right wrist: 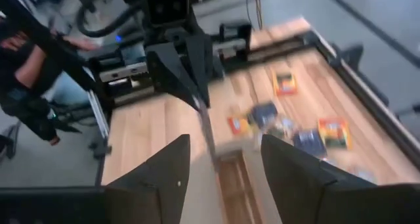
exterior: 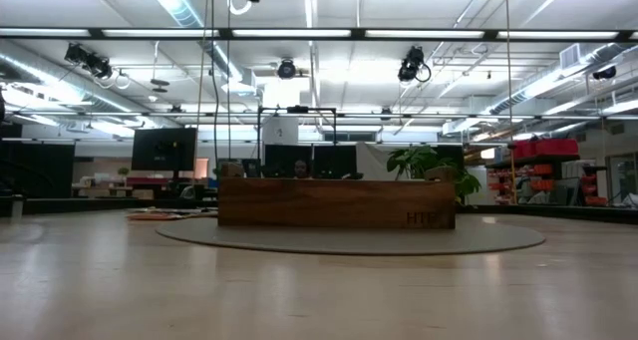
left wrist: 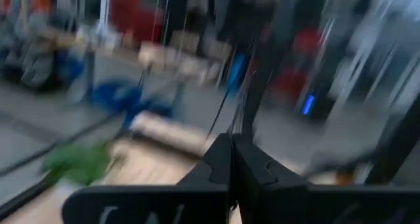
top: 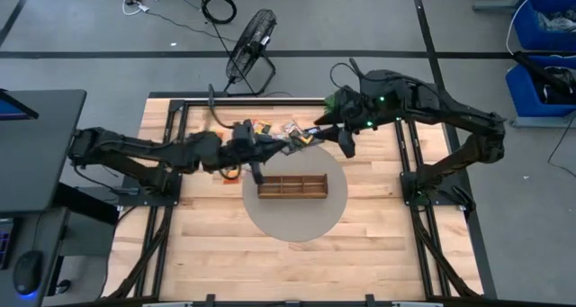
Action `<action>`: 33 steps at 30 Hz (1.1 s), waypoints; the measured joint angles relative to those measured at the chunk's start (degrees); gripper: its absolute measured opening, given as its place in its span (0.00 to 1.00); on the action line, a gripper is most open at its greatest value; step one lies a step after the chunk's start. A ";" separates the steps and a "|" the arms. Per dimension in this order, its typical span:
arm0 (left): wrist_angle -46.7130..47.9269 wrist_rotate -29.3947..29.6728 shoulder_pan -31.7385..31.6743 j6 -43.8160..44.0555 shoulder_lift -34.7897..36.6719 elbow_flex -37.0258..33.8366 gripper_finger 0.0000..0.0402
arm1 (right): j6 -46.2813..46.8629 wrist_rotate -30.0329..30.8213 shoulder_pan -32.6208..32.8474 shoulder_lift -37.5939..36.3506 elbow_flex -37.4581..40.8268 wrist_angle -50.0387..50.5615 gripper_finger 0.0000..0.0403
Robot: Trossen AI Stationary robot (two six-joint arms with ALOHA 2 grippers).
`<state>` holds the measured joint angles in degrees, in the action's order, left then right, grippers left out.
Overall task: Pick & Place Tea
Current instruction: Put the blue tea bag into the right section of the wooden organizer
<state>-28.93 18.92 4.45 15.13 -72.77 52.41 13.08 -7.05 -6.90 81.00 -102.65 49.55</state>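
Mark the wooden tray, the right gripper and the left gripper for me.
wooden tray [top: 291,186]: high view, middle compartment floor.
right gripper [right wrist: 223,159]: right wrist view, gap between its open fingers.
left gripper [left wrist: 231,159]: left wrist view, seam where its shut fingertips meet.

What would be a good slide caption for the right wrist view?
Right gripper open above the tray; left gripper shut opposite; tea packets scattered on the table.

Two robot arms [top: 144,154], one wooden tray [top: 292,186], several tea packets [right wrist: 333,132], one fan [top: 250,41]
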 joint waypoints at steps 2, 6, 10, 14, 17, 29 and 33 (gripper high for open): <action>-7.79 -0.31 0.03 1.01 0.49 -3.37 0.01 | -0.15 -0.10 -0.02 0.70 0.00 -1.45 0.48; -10.25 0.29 -0.09 2.07 0.53 -4.97 0.01 | 0.53 -0.46 -1.14 2.11 0.00 -3.17 0.48; -11.80 0.85 -0.49 0.88 0.45 -4.95 0.01 | 2.43 0.14 -1.44 4.70 0.00 -4.12 0.48; -11.73 1.88 -1.77 -0.73 0.41 -4.94 0.01 | 2.52 -1.89 -1.44 7.42 0.02 -4.63 0.48; -11.80 1.82 -2.53 -0.71 0.41 -4.94 0.01 | 2.94 -2.64 -1.46 8.36 0.02 -5.32 0.48; -11.67 1.48 -3.01 -1.43 0.41 -4.94 0.01 | 4.72 -6.08 -1.77 6.17 0.02 -6.48 0.48; -11.52 1.74 -3.70 -1.56 0.41 -4.94 0.01 | 5.60 -7.06 -1.75 5.83 0.02 -6.98 0.48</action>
<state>-40.45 20.66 0.75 13.56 -72.36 47.46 18.67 -14.11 -8.65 86.83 -102.63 42.57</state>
